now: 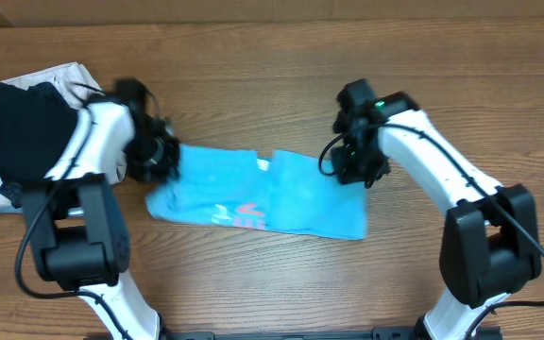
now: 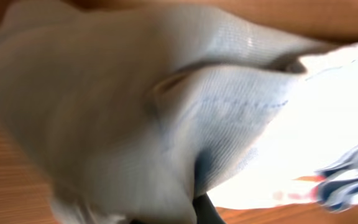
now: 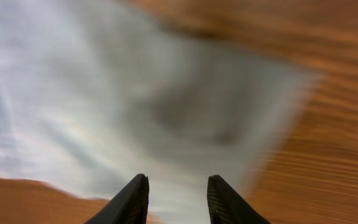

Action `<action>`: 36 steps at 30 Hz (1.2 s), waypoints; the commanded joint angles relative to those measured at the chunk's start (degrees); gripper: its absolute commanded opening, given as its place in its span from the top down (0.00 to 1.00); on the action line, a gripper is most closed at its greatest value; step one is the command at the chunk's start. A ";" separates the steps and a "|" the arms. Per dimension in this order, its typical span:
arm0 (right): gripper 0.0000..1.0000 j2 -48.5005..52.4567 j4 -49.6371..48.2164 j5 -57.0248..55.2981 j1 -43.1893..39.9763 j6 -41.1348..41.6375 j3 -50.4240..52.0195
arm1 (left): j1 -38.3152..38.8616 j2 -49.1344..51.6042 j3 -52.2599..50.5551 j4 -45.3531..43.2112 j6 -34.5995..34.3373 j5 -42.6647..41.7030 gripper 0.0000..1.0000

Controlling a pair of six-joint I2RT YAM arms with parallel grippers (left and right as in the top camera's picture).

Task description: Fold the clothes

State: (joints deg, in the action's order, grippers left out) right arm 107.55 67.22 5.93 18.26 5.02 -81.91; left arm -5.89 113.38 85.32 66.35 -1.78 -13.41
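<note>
The left gripper (image 1: pixel 156 156) is clamped shut on a bunched fold of the sky-blue T-shirt (image 1: pixel 281 198) at its left end — cloth is filling the wrist view. The right gripper (image 3: pixel 178 182) is standing part-open over the shirt's right end, with nothing between its jaws. The shirt is lying crosswise on the table (image 1: pixel 253 66) between the arms and looks already narrowed into a band — the end-over-end folds seem left to do. A black garment (image 1: pixel 12 127) is sitting far left.
</note>
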 commanded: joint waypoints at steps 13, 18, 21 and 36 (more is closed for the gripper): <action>0.64 -0.17 1.95 -0.94 -8.00 0.59 -2.54 | 5.25 -0.26 22.53 18.49 -4.37 -5.88 0.96; 0.65 -0.15 2.34 -0.90 -8.00 0.59 -2.54 | 15.43 -0.26 22.53 19.50 -6.69 -4.96 0.96; 0.64 -0.15 2.40 -0.92 -8.00 0.57 -2.47 | 22.53 -0.24 22.51 18.99 -11.87 1.38 0.96; 0.64 -0.15 3.28 -0.92 -8.00 0.57 -2.47 | 33.97 -0.24 16.31 11.54 -17.16 9.92 0.92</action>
State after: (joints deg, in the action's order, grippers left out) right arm 107.55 70.54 5.08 10.17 5.37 -83.15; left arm 27.79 113.49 102.59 78.59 -17.06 -4.75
